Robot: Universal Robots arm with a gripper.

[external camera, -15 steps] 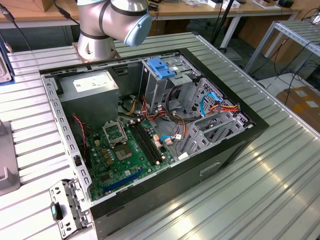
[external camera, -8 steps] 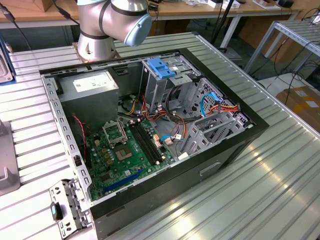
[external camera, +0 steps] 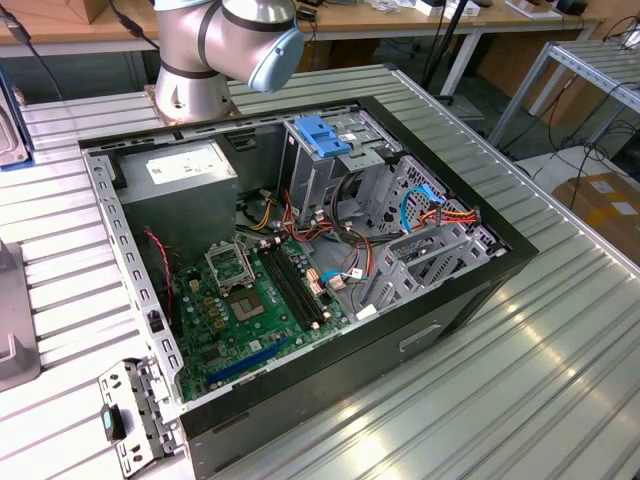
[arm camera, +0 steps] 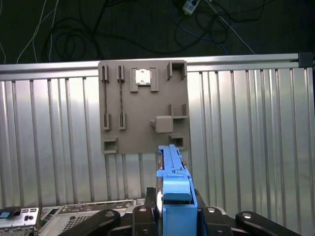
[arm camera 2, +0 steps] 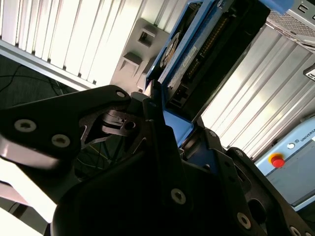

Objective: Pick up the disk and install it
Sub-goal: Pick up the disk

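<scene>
Exterior view shows the open computer case (external camera: pixel 450 330) on the ribbed metal table (external camera: pixel 560 350), with the arm (external camera: pixel 195 60) at its far side. In the first wrist view, the gripper (arm camera: pixel 175 209) is clamped on the disk (arm camera: pixel 172 169), held edge-on over the table near a grey slotted plate (arm camera: pixel 142 105).

PC case (external camera: pixel 440 330) on slatted table (external camera: pixel 520 400) w/ arm base (external camera: pixel 190 95) behind; disk (arm camera: pixel 170 169) in gripper (arm camera: pixel 173 211), by fixture plate (arm camera: pixel 142 105).
</scene>
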